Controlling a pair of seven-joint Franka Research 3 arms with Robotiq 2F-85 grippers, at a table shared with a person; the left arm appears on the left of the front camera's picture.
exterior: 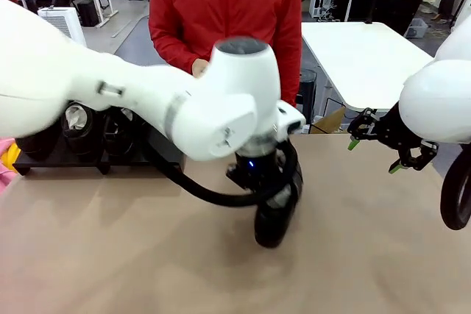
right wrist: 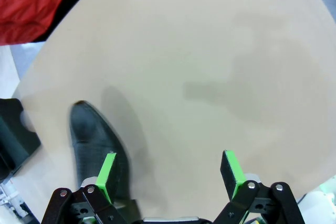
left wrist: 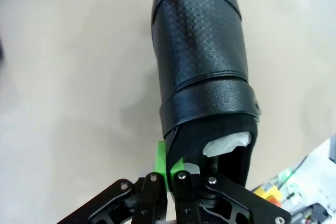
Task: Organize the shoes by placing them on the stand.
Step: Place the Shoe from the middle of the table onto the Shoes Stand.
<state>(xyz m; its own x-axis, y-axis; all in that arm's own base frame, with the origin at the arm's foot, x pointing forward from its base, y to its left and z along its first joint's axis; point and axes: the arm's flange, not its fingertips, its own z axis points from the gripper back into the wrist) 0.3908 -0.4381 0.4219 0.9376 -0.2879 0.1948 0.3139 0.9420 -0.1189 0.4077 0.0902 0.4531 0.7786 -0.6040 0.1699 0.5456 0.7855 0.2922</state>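
Observation:
In the middle of the table, my left gripper point(exterior: 263, 180) is shut on the heel rim of a black glossy shoe point(exterior: 275, 220). The left wrist view shows the green pads point(left wrist: 161, 167) pinching that rim, with white paper point(left wrist: 226, 143) inside the shoe point(left wrist: 199, 66) and its toe pointing away. The black stand point(exterior: 96, 158) sits at the far left with shoes point(exterior: 77, 129) on it, partly hidden behind my left arm. At the right, my right gripper point(exterior: 377, 151) hangs open and empty above the table. In the right wrist view the same black shoe point(right wrist: 89, 135) shows beyond one finger of this open gripper point(right wrist: 169, 176).
A person in a red jacket point(exterior: 224, 5) stands at the far side, one hand point(exterior: 199, 68) near the table edge. A white table point(exterior: 360, 56) stands behind on the right. Bare tan tabletop point(exterior: 147, 255) spreads across the front.

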